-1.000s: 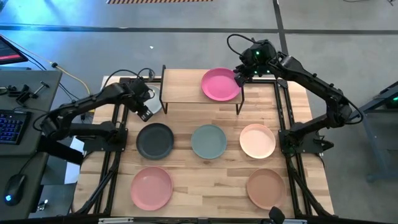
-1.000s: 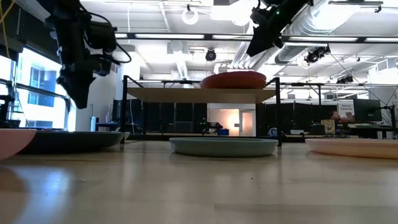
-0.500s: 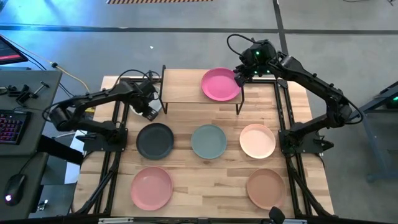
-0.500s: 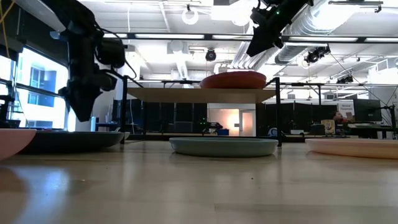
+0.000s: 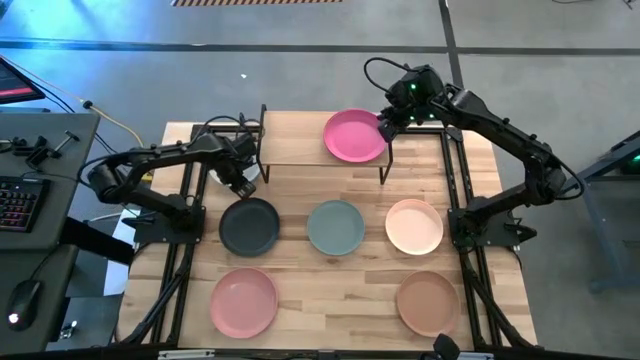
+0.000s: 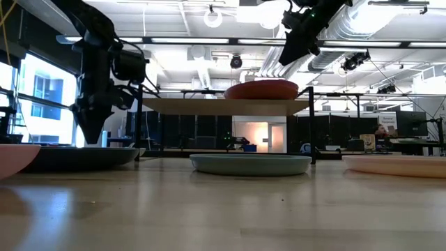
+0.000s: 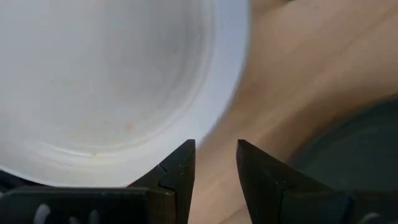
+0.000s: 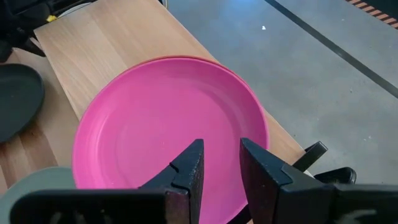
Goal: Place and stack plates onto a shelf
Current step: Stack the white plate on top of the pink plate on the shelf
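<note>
A magenta plate (image 5: 354,136) lies flat on the right half of the shelf (image 5: 300,140). My right gripper (image 8: 221,155) hangs open above that plate's right rim, touching nothing. My left gripper (image 5: 240,180) points down at the shelf's left end, beside the charcoal plate (image 5: 250,225). In the left wrist view its open fingers (image 7: 214,155) stand over the rim of a white-grey plate (image 7: 93,81) that lies flat on the table. I cannot tell whether they touch it. In the high view the arm hides part of that plate.
On the table in front of the shelf lie a sage green plate (image 5: 335,227), a cream-peach plate (image 5: 414,226), a light pink plate (image 5: 243,302) and a tan plate (image 5: 427,302). The shelf's left half (image 5: 285,140) is bare wood. Its black legs (image 5: 263,160) stand close to my left gripper.
My left gripper has come down toward the table beside the shelf's left end, tipping until it points straight down; its fingers have stayed open.
</note>
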{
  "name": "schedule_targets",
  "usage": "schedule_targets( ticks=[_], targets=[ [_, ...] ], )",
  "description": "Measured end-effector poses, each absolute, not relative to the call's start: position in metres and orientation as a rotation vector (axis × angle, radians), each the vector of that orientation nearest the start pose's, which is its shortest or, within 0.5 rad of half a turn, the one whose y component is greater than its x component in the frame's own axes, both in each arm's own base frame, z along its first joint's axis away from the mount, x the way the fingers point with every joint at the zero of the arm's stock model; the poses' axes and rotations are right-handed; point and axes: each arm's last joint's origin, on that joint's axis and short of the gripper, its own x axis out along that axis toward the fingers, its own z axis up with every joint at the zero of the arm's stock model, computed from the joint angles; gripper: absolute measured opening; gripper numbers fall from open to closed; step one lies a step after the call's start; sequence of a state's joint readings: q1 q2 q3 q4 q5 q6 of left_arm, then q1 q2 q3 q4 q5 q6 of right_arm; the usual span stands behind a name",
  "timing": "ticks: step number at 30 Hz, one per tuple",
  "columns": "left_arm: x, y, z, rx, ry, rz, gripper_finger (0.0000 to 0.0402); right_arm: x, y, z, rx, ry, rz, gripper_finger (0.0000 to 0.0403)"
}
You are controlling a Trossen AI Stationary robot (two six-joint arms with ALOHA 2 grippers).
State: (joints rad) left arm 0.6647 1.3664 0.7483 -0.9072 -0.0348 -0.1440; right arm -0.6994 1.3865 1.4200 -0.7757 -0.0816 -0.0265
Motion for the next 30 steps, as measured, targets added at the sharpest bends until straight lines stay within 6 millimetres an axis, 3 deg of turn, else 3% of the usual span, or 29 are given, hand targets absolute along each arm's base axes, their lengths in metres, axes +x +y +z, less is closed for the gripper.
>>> schedule_targets(
  ticks=[18, 30],
  targets=[
    [0.167, 0.131, 0.164, -0.564, 1.46, 0.638, 0.0108, 0.22, -0.182, 0.366, 0.263, 0.705, -0.579, 0.0083],
    [0.155, 0.118, 0.177, -0.684, 1.469, 0.741, 0.0108, 0.219, -0.182, 0.365, 0.268, 0.717, -0.578, 0.0083]
  ],
)
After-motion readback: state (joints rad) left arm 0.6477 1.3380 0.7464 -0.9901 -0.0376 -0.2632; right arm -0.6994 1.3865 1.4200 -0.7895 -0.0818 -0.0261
